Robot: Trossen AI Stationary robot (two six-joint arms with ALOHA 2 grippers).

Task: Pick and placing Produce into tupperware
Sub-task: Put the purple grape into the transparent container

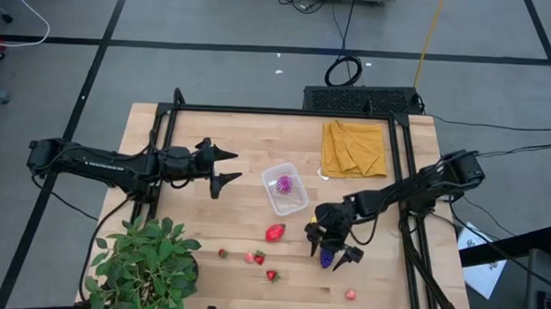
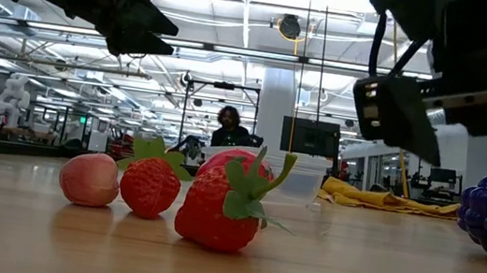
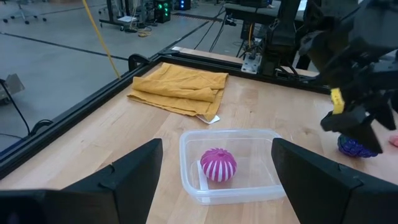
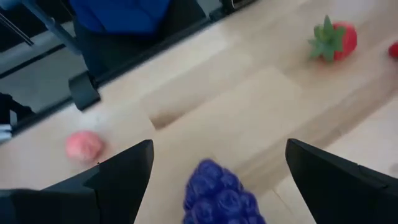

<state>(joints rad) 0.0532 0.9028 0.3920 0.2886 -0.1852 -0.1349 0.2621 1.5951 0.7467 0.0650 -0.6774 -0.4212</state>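
Grape bunch: purple grape bunch lies on the wooden table, between the fingers of the right gripper; not gripped, sitting on the wood
Right gripper: poised right over the grapes, jaws spread wide either side of the bunch; nothing pinched
Tupperware: clear tupperware sits mid-table, just beside the right arm; open on top
Spiky fruit: magenta-purple spiky fruit rests inside the tupperware; plainly in there from the left wrist view
Strawberries: big strawberry lies just below the container; smaller ones and scattered nearer the front edge; a pink piece sits off towards the right front
Left gripper: left gripper hovers above the table left of the tupperware, jaws spread, holding nothing
Cloth: mustard-yellow cloth folded at the far right corner
Plant: green potted plant at the front left corner
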